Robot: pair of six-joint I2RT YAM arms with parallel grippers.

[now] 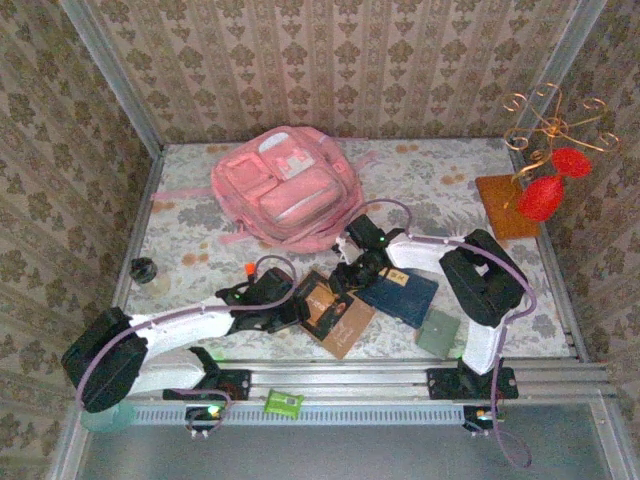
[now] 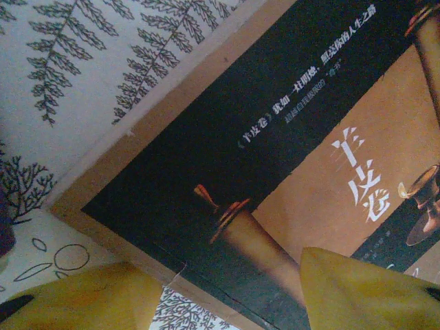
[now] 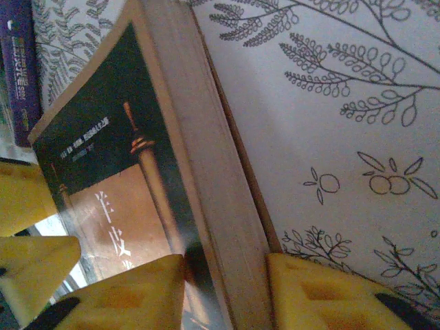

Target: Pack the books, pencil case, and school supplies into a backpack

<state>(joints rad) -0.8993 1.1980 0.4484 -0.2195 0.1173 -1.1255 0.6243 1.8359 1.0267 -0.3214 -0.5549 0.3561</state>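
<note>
The pink backpack (image 1: 285,185) lies at the back of the table, apart from both arms. The dark book with the orange-framed cover (image 1: 340,315) lies in front of it, and the navy book (image 1: 402,293) is at its right. My right gripper (image 1: 347,280) (image 3: 225,275) has one yellow finger (image 3: 124,292) on the cover (image 3: 103,165) and the other behind the raised page edge, shut on it. My left gripper (image 1: 298,308) (image 2: 230,271) stands open astride the book's (image 2: 227,158) near corner, one finger over the cloth, one over the cover.
A green square pad (image 1: 438,332) lies near the right arm's base. A small black round object (image 1: 145,270) sits at the left edge. An orange board with a wire stand and red pieces (image 1: 520,195) stands at the back right. Patterned walls enclose the table.
</note>
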